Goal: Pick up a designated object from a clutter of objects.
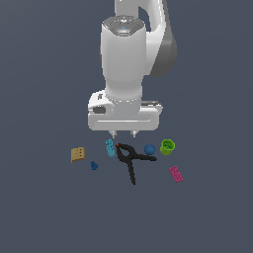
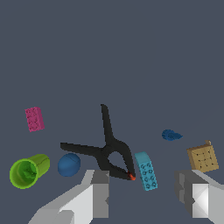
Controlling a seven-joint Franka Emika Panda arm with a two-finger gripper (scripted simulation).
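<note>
Roughly seven items, one each: black clamp [image 1: 131, 160] lying mid-clutter between cyan brick [image 1: 109, 147] and blue ball [image 1: 149, 149], plus green cup [image 1: 168, 147], magenta brick [image 1: 176, 174], tan block [image 1: 77, 154], dark blue bit [image 1: 94, 165]. Gripper [image 1: 124, 134] hovers above the clamp, fingers spread, empty.

Black clamp [image 1: 130, 160] matt plastic look, red-orange tip. Cyan brick [image 2: 146, 170] and magenta brick [image 2: 34, 119] studded, matt. Green cup [image 2: 28, 171] smooth. Tan block [image 2: 203, 158] dimpled, wood-coloured. Gripper [image 2: 142, 194] fingers [image 2: 98, 197] grey, flat-shaded. Floor [image 1: 44, 212] uniform matt slate.
</note>
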